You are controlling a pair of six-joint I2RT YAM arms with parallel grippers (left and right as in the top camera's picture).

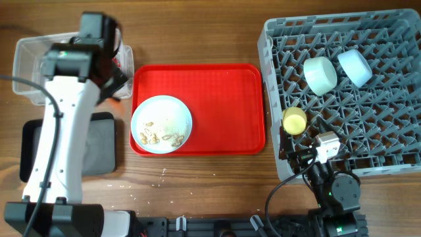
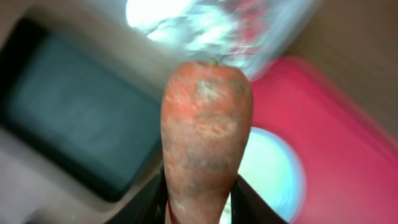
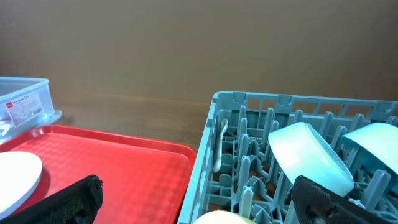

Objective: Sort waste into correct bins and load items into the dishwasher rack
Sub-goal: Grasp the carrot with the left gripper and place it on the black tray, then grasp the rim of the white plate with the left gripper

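Note:
My left gripper (image 2: 200, 202) is partly open around the orange carrot (image 2: 208, 124), which stands up between the fingers. In the overhead view this gripper (image 1: 110, 84) is at the right end of the clear tub (image 1: 26, 56), above the black tray (image 1: 102, 141). The pale blue plate (image 1: 162, 124) with peanut shells (image 1: 161, 137) lies on the red tray (image 1: 223, 99). The grey rack (image 1: 368, 158) holds a mint bowl (image 1: 320, 74), a pale blue bowl (image 1: 355, 67), a yellow-green cup (image 1: 294, 120) and a white spoon (image 3: 221, 146). My right gripper (image 3: 202, 208) is open and empty at the rack's front left corner.
The red-and-white wrapper shows blurred inside the clear tub (image 2: 230, 25). Crumbs (image 1: 164, 174) lie on the wooden table in front of the red tray. The left arm's white link (image 1: 62, 131) hangs over the black tray.

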